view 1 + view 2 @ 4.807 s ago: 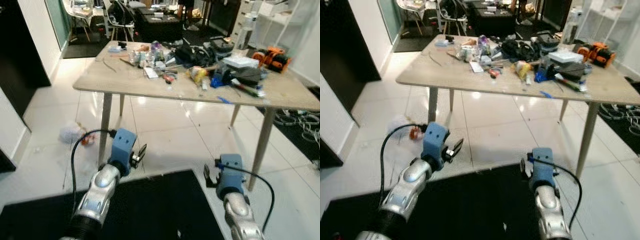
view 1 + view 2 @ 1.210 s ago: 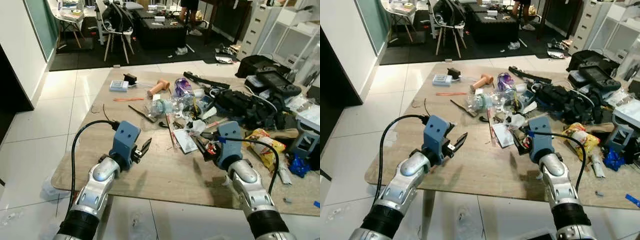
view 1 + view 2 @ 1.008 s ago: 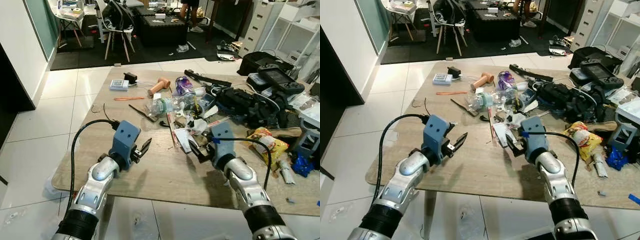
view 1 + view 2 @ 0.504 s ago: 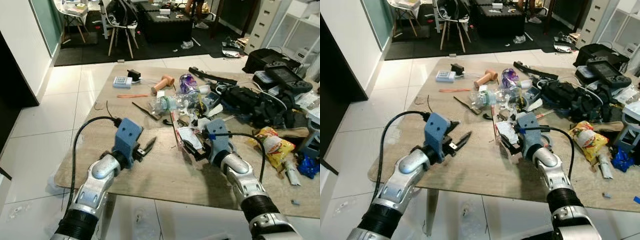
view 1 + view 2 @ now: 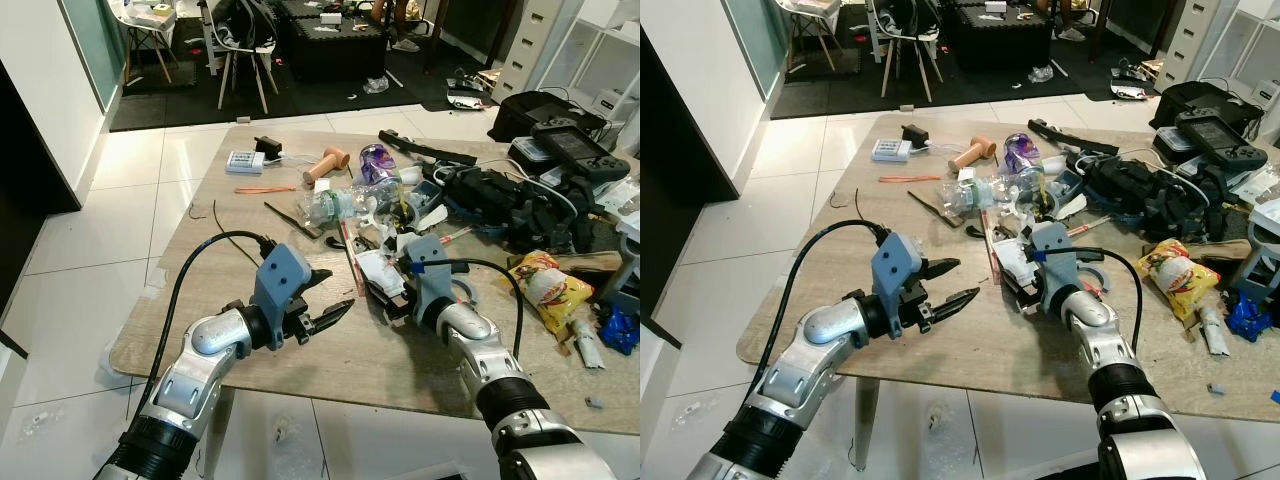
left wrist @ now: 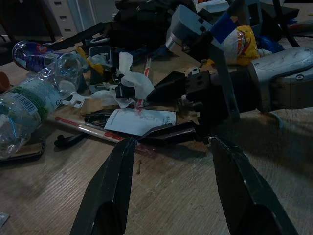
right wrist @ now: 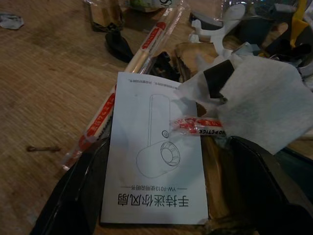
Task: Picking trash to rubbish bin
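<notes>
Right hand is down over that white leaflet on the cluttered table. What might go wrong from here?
The right hand straddles the leaflet, which lies on brown cardboard and wrapped chopsticks, so the fingers may slide over it. The crumpled tissue and red wrapper overlap it and could get dragged along. The open left hand hovers close, risking a bump.

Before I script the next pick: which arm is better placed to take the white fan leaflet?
The right. The right gripper is open with the leaflet lying between its fingers, low over the table. The left gripper, also open, hovers short of the pile, beside it.
</notes>
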Robot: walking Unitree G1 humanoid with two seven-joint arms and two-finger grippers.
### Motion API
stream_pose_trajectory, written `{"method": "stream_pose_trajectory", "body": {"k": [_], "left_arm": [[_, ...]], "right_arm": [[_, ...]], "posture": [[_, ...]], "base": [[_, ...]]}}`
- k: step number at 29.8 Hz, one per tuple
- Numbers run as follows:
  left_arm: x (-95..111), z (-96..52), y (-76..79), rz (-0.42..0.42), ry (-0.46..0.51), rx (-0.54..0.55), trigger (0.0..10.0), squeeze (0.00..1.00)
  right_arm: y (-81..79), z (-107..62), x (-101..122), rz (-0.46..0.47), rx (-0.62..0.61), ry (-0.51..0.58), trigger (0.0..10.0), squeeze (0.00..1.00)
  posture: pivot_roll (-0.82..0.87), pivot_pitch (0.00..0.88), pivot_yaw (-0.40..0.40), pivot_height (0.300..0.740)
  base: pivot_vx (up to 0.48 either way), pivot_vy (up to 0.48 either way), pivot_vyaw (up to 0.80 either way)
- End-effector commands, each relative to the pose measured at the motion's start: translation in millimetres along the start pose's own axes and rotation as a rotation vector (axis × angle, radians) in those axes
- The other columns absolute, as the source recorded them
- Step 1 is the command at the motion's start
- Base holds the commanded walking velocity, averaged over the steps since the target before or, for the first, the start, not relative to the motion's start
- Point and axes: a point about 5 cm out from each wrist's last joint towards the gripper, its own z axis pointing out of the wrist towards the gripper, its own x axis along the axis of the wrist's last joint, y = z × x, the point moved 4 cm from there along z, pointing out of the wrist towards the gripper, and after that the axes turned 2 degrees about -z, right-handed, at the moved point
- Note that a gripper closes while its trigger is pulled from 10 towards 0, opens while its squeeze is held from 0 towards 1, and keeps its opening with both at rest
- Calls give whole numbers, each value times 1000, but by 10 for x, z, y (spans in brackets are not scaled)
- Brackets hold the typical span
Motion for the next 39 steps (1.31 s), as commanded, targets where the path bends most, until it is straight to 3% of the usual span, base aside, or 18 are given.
{"method": "stream_pose_trajectory", "body": {"k": [1, 2, 3, 4, 5, 13, 39], "left_arm": [[-5, 5, 18, 7, -19, -23, 10000, 0], [-4, 3, 20, 7, -20, -26, 10000, 0], [-5, 4, 18, 8, -22, -26, 10000, 0], [-8, 4, 14, 9, -24, -24, 10000, 0], [-11, 2, 10, 8, -27, -24, 10000, 0], [-22, 2, -2, 6, -34, -20, 10000, 0], [-31, 14, -4, 8, -40, -23, 10000, 0]], "right_arm": [[-14, -29, -184, -10, 6, -86, 10000, 0], [-11, -27, -186, -15, 7, -90, 10000, 0], [-1, -26, -203, -23, 5, -106, 4157, 0], [10, -27, -224, -27, -2, -124, 1647, 0], [20, -29, -252, -31, -7, -145, 0, 0], [24, -54, -369, -56, -10, -215, 0, 0], [-32, -22, -323, -13, -3, -188, 0, 0]], "posture": [[-80, 132, 18, 740], [-80, 132, 18, 740], [-80, 131, 16, 740], [-78, 129, 17, 740], [-78, 129, 17, 740], [-80, 126, 18, 740], [-85, 122, 19, 740]], "base": [[0, 0, 0], [0, 0, 0], [0, 0, 0], [0, 0, 0], [0, 0, 0], [0, 0, 0], [0, 0, 0]]}}
